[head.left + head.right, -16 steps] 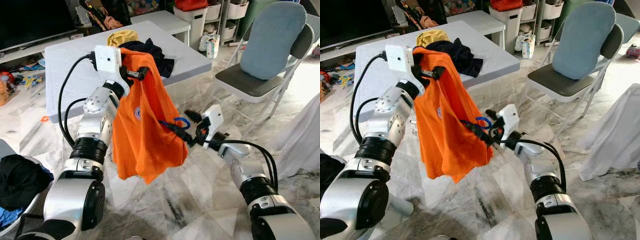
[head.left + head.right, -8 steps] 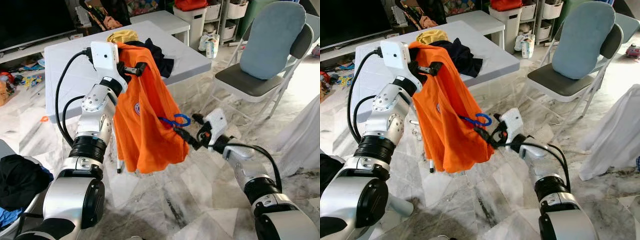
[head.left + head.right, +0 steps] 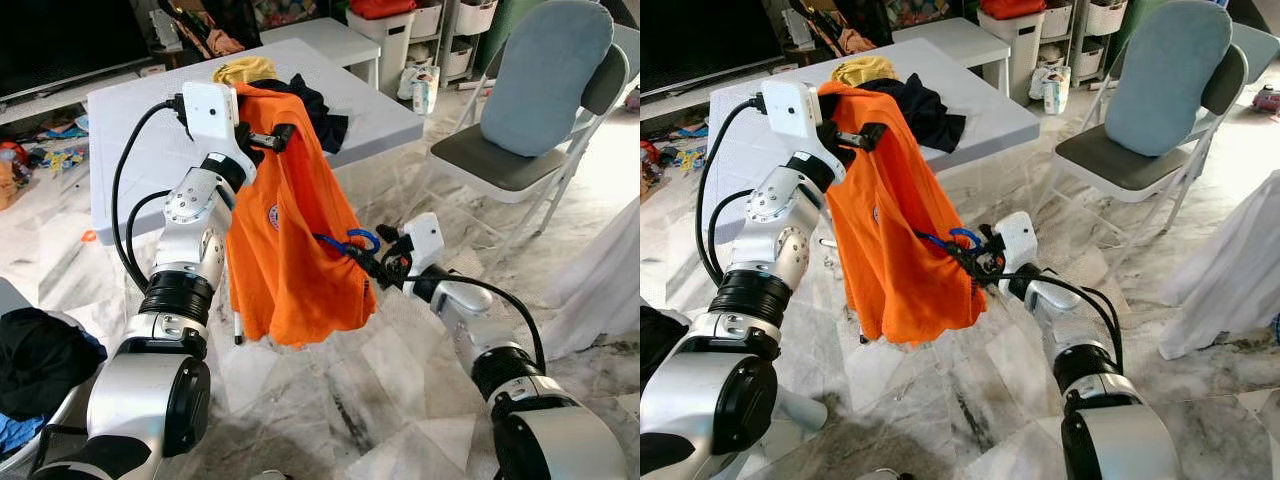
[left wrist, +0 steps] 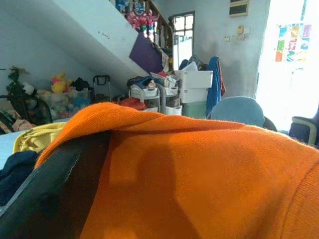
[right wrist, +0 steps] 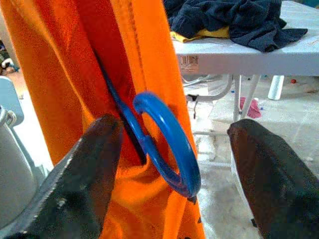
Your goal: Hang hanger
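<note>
An orange shirt point(image 3: 290, 240) hangs from my raised left gripper point(image 3: 268, 138), which is shut on the fabric at the top. A blue hanger is inside the shirt, and its hook point(image 3: 360, 240) sticks out of the shirt's right side. My right gripper point(image 3: 372, 262) is at that hook. In the right wrist view the hook point(image 5: 167, 144) sits between the two black fingers point(image 5: 94, 174), which stand wide apart and touch neither side of it. In the left wrist view the orange fabric point(image 4: 199, 184) lies over a dark finger.
Behind the shirt, a grey table point(image 3: 130, 130) carries dark and yellow clothes point(image 3: 300, 100). A folding chair with a blue cushion point(image 3: 530, 90) stands at the right, a white cloth point(image 3: 605, 270) beside it. Black clothes point(image 3: 35, 360) lie at lower left. Marble floor lies below.
The left gripper lifted the shirt slightly a second ago and has held still since. The right gripper has moved down and left, closer to the shirt and the blue hook.
</note>
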`<state>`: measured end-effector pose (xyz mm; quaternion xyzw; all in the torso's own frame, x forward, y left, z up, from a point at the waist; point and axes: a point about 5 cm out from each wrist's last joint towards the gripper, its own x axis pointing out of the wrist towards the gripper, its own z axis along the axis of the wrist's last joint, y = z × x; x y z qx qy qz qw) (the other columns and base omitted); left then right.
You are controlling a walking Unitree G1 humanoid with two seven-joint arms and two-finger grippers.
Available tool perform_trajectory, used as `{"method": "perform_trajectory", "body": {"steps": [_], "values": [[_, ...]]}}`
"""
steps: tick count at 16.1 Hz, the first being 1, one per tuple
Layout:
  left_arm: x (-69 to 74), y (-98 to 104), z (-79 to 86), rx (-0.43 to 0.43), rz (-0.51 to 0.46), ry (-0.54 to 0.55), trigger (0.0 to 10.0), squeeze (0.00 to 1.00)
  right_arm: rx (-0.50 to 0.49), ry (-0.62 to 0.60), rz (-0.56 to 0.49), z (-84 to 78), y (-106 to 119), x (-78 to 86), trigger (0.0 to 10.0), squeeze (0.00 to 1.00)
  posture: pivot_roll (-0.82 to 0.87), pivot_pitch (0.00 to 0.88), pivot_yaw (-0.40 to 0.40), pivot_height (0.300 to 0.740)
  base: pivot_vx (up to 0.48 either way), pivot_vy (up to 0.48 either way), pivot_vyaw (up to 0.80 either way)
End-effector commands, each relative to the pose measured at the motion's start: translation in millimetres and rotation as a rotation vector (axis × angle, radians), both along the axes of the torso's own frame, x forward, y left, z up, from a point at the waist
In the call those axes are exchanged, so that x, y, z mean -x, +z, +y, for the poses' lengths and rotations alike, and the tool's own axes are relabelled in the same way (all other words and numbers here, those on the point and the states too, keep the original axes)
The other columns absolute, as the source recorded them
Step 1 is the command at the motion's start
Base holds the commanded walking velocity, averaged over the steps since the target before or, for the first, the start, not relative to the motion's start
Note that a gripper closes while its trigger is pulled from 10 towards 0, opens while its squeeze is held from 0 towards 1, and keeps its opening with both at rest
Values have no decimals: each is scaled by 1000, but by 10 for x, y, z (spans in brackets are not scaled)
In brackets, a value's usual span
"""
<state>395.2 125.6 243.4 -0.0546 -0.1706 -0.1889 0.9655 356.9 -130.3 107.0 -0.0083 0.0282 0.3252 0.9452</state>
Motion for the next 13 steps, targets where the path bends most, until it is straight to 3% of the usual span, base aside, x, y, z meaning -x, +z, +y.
{"method": "perform_trajectory", "body": {"steps": [1,8,13], "values": [[-10,162,6,5,-57,1,10000,0,-16,-6,-14,33,49,-33,0,0,-54,0,85,740,0,0,0],[-18,141,27,6,-53,7,10000,0,19,-201,-54,-215,154,-138,0,0,-62,0,84,740,0,0,0],[-17,141,55,4,-56,14,10000,0,15,-224,-61,-232,186,-161,0,0,-60,0,79,740,0,0,0]]}}
